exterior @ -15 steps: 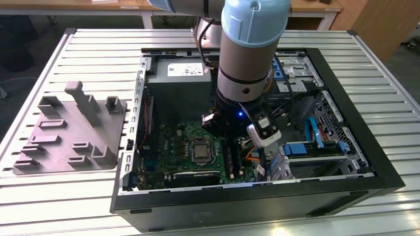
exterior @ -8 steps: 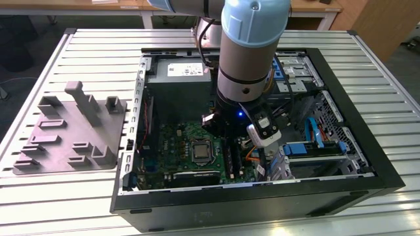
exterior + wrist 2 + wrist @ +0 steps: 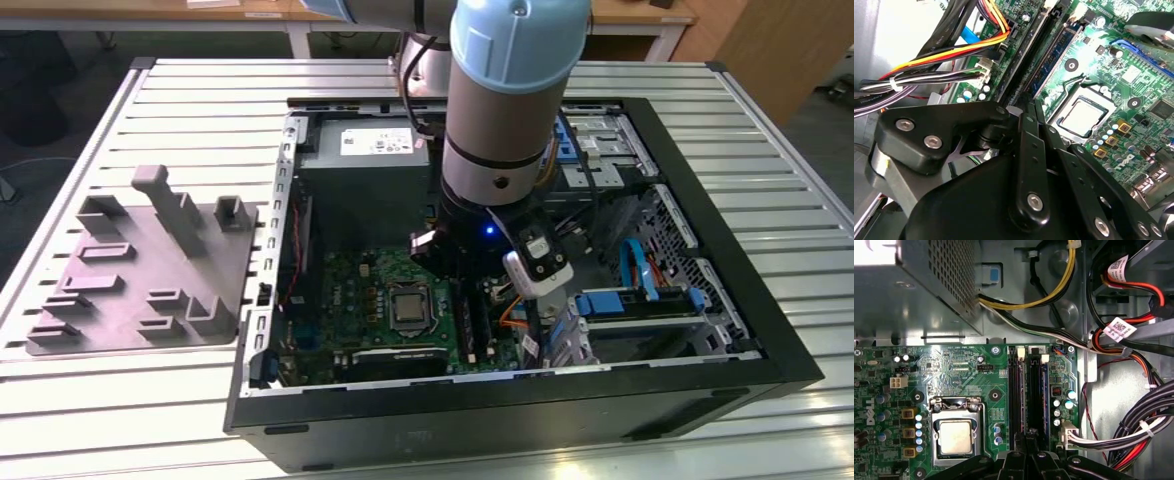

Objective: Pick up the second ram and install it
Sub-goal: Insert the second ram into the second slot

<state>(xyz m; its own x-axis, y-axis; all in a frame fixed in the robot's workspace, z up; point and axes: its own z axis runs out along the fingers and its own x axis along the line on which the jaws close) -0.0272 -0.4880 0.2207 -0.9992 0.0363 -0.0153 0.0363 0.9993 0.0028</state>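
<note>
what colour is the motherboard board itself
Green, clearest in the first wrist view: the motherboard around the CPU socket.

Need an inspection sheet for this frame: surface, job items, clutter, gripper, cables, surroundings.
Surface: slatted metal table bearing an open PC case.
Job's things: RAM slots beside the CPU socket; modules sit in two slots.
Clutter: grey fixture tray on the exterior view's left.
Grippers: gripper low over the slots; shut, grip not discernible.
Cables: power wire bundles beside the board.
Surroundings: wooden benches behind.
</note>
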